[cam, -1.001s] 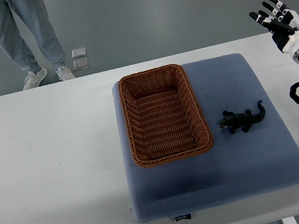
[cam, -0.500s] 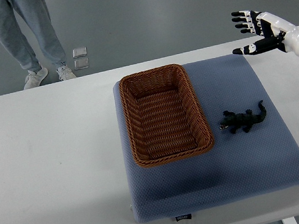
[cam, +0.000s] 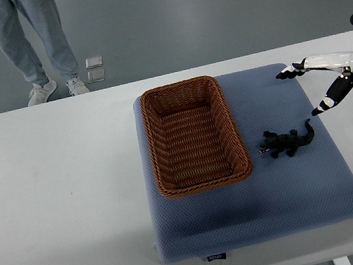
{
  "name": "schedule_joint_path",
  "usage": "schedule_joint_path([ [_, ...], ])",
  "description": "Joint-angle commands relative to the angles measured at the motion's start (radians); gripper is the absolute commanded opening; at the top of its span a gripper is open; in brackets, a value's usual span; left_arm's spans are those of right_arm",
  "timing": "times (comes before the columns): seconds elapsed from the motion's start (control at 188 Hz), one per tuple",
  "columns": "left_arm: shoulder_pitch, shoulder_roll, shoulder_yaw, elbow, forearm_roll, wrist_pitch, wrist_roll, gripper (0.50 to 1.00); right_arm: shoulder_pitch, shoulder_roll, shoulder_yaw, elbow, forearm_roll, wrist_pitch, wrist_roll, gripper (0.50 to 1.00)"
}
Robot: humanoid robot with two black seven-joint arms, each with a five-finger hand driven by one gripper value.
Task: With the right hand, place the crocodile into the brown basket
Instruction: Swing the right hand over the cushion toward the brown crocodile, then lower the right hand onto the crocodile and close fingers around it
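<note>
A small dark green toy crocodile point(cam: 287, 141) lies on the blue-grey pad point(cam: 287, 195), just right of the brown wicker basket point(cam: 192, 134), head toward the basket. The basket has nothing in it. My right hand point(cam: 305, 88) reaches in from the right edge, white with black fingertips, above and to the right of the crocodile's tail. Its fingers point(cam: 288, 73) are spread, the thumb pointing down toward the tail, holding nothing and not touching the toy. No left arm shows.
The pad rests on a white table point(cam: 58, 191). A person in grey trousers and pale shoes point(cam: 41, 92) stands on the floor beyond the table's far left. Two small square items point(cam: 94, 67) lie on the floor.
My right hand has swung from upright at the far right edge down and leftward, lowering over the pad's right corner toward the crocodile's tail. Crocodile and basket have stayed put.
</note>
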Motion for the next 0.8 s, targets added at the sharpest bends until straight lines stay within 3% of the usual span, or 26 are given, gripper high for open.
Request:
schedule_joint_path([
  [0.0,0.0,0.0,0.0,0.0,0.0,0.0,0.0,1.0,0.021,-0.026,-0.051,0.04,-0.028,0.003,-0.006,0.928],
  [0.25,0.0,0.0,0.0,0.0,0.0,0.001,0.0,1.0,0.009,-0.058,-0.116,0.049,-0.048,-0.017,-0.009,0.924],
  [0.793,0.0,0.0,0.0,0.0,0.0,0.0,0.0,1.0,-0.079,0.029,-0.127,0.077,-0.07,-0.145,-0.014,0.903],
])
